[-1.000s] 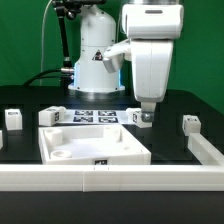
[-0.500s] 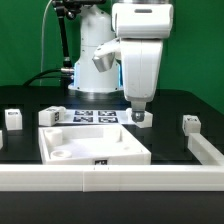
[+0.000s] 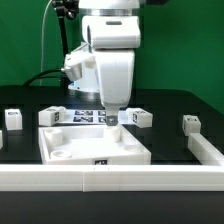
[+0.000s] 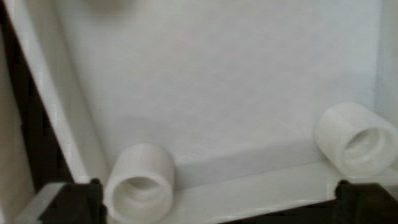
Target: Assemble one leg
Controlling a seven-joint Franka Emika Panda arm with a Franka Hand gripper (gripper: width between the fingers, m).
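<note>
The white square panel [image 3: 92, 148] lies at the table's front middle. My gripper [image 3: 113, 112] hangs over its far rim, open and empty. In the wrist view my gripper [image 4: 214, 205] has its dark fingertips [image 4: 61, 198] far apart at the two lower corners. Between them lies the panel's inner face [image 4: 214, 90] with two round corner sockets [image 4: 139, 182]. One leg [image 3: 138, 117], a small white tagged block, stands just to the exterior view's right of my gripper. Other legs stand at the left [image 3: 13, 118], next to the panel's far left corner [image 3: 50, 117], and at the right [image 3: 189, 124].
The marker board [image 3: 88, 115] lies flat behind the panel, in front of the robot base [image 3: 85, 70]. A white rail [image 3: 110, 178] runs along the table's front edge, and a white bar [image 3: 207, 148] lies at the right.
My arm has moved toward the exterior view's left, from above the leg on the right to over the panel's far rim. The leg stays on the table.
</note>
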